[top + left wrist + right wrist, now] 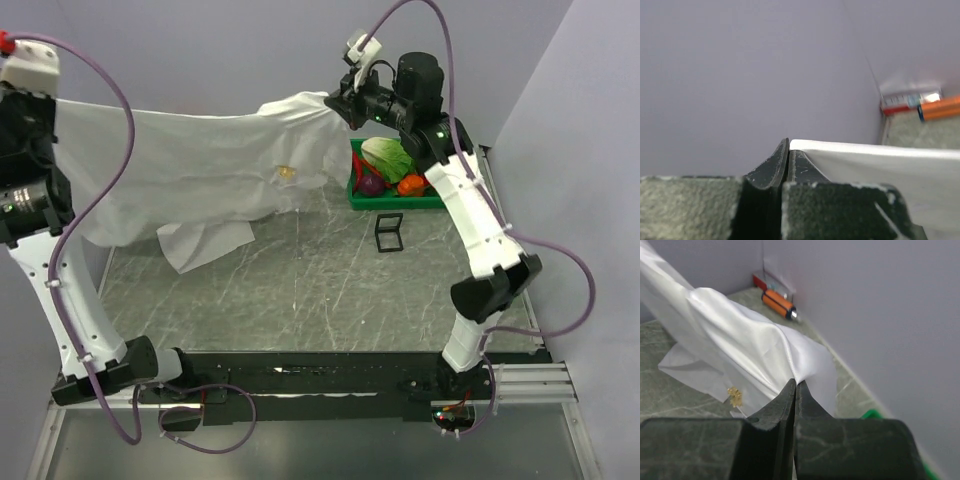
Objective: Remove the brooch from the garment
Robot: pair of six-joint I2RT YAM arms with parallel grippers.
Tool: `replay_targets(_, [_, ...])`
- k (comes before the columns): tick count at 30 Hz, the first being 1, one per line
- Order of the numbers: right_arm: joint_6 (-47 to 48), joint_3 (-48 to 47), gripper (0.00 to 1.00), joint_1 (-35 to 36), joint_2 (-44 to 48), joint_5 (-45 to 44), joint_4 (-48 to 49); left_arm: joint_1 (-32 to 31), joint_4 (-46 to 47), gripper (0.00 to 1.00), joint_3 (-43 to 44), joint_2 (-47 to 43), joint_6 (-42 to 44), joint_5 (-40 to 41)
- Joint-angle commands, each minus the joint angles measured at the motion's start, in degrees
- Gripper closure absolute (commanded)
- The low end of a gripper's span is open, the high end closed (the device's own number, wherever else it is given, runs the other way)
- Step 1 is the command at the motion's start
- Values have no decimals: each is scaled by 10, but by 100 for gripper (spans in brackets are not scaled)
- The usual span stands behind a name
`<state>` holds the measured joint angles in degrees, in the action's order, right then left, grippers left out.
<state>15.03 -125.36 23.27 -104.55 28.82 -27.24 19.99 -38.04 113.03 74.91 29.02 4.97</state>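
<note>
A white shirt hangs stretched in the air between my two grippers. The tiny gold-tan brooch is pinned to it right of middle; it also shows in the right wrist view. My left gripper is shut on the shirt's left edge, high at the far left. My right gripper is shut on the shirt's right end, high at the back. The jaws of both are pressed together on cloth.
A green tray holding a cabbage and other vegetables sits at the back right. A small black stand is in front of it. An orange cylinder lies by the back wall. The shirt's lower flap rests on the table.
</note>
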Motion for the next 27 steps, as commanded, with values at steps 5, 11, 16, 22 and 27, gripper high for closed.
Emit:
replay_targets(5, [98, -45, 100, 85, 157, -125, -6, 20, 76, 99, 112, -56, -1, -30])
replay_targets(11, [178, -34, 100, 143, 231, -162, -27, 20, 98, 99, 142, -91, 11, -4])
replay_targets(16, [203, -44, 100, 143, 239, -178, -28, 20, 116, 99, 116, -117, 17, 3])
replay_targets(22, [262, 150, 100, 138, 288, -159, 49, 21, 93, 99, -59, -158, -4, -30])
replay_targets(27, [240, 344, 100, 110, 291, -113, 131, 20, 102, 99, -296, -201, -30, -122])
